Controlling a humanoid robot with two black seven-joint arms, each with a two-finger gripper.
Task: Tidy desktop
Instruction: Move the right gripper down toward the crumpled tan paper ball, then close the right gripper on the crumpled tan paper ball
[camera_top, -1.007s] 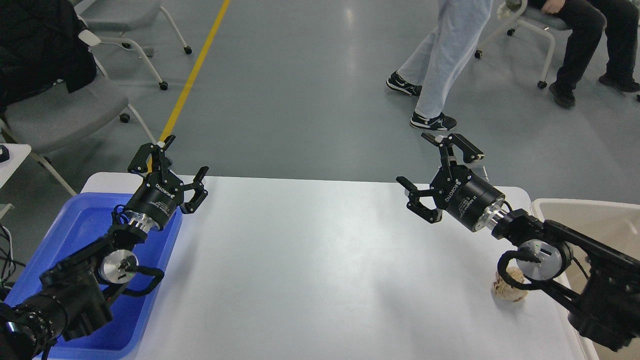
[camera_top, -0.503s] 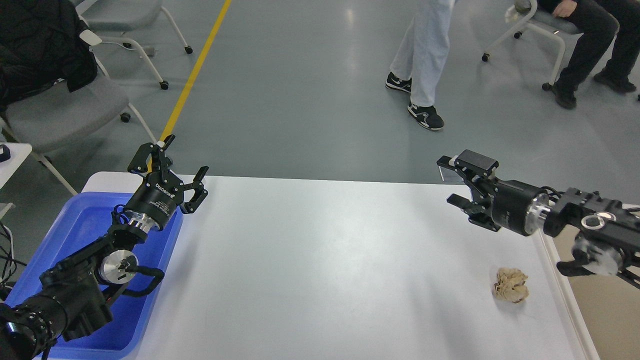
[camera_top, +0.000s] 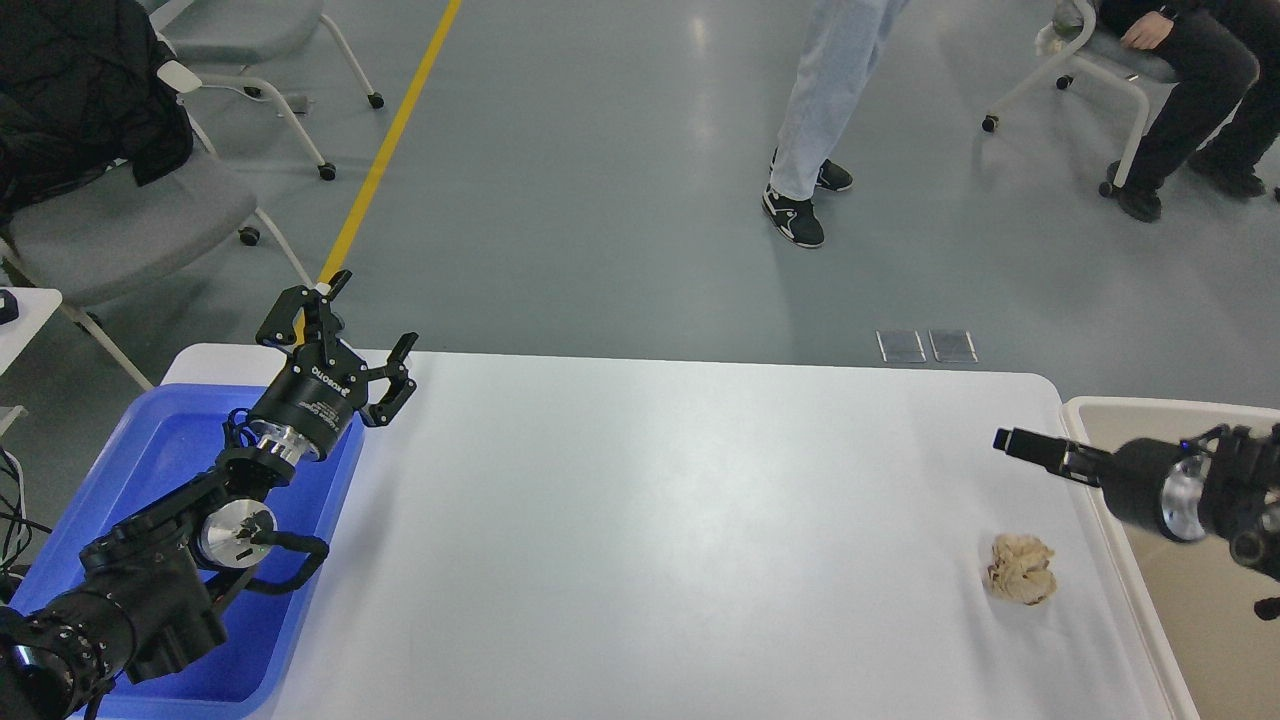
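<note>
White tabletop (camera_top: 640, 520) spread wide below both hands, glossy, rounded at the corners, bare over most of its surface. One crumpled brown paper ball (camera_top: 1021, 582) resting on it toward the right edge, below and slightly left of the right hand (camera_top: 1030, 447), apart from it. Right hand poking in from the right, seen narrow and edge-on above the tabletop's right rim; impossible to tell how far open, no object visible in it. Just behind and under that hand's arm, a beige bin (camera_top: 1120, 530) butted against the tabletop's right side. Left hand (camera_top: 350, 325) raised over the far left corner, fingers (camera_top: 400, 375) spread wide apart, nothing between them. Directly beneath that hand's wrist and arm, a blue tray (camera_top: 160, 470) sitting at the tabletop's left end. Beyond both hands, grey floor with a yellow line (camera_top: 390, 140) running away past the left hand, office chairs (camera_top: 120, 215) further left, a standing person's legs (camera_top: 815, 90) ahead, a seated person (camera_top: 1190, 90) far beyond the right hand.
</note>
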